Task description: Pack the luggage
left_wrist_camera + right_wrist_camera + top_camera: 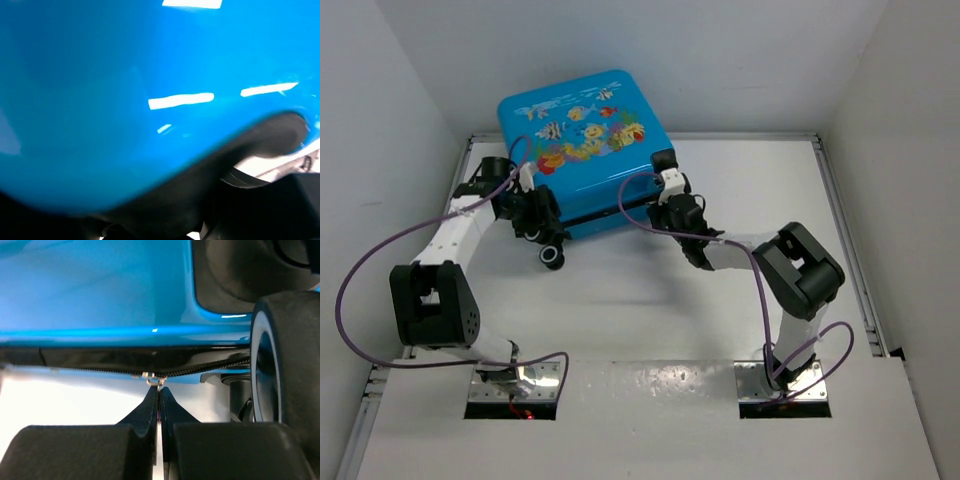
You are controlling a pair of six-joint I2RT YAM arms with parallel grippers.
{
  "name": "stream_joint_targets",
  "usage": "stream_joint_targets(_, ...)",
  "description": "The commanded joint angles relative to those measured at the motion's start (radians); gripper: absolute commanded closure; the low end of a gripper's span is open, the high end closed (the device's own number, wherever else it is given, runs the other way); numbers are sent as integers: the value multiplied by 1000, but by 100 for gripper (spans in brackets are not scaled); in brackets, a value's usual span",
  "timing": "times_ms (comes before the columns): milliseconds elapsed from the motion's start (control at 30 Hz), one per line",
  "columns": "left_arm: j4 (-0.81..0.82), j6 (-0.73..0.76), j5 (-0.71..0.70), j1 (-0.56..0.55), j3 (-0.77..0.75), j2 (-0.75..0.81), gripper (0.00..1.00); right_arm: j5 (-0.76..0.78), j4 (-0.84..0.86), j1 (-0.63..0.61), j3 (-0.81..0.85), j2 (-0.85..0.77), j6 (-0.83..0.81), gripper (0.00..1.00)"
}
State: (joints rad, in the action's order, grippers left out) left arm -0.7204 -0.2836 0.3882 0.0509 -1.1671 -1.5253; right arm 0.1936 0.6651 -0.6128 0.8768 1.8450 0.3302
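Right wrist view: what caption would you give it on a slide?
Right gripper pinching the zipper pull of the blue suitcase, beside a black wheel.

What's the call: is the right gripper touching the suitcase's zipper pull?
Touching. The right wrist view shows the right gripper shut, its fingertips pinching the small metal zipper pull that hangs from the suitcase zipper.

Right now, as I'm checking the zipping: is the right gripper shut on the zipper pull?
Yes, the right gripper is shut, its tips meeting on the small metal pull of the luggage's black zipper.
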Motion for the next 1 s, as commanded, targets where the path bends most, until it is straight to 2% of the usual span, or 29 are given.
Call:
stream_joint_targets(0, -24, -22, -436, 181, -15, -150, 100, 181, 11, 155, -41, -93, 20, 100)
stream_joint_targets(233, 15, -40, -474, 219, -123, -229, 100, 173, -2, 243, -38, -109, 24, 100)
stream_joint_targets(433, 15, -40, -456, 219, -151, -254, 100, 152, 8, 289, 22, -60, 27, 100)
stream_joint_targets(533, 15, 13, -436, 219, -151, -254, 100, 116, 24, 301, 45, -30, 17, 100)
stream_joint_targets(600, 33, 33, -532, 207, -151, -242, 100, 96, 33, 317, 73, -7, 6, 100)
stream_joint_targets(733, 97, 34, -623, 225, -151, -208, 100, 93, 50, 340, 145, 71, -28, 100)
stream_joint_targets(967, 118, 56, -614, 260, -169, -196, 100, 72, 56, 400, 264, 144, -40, 100)
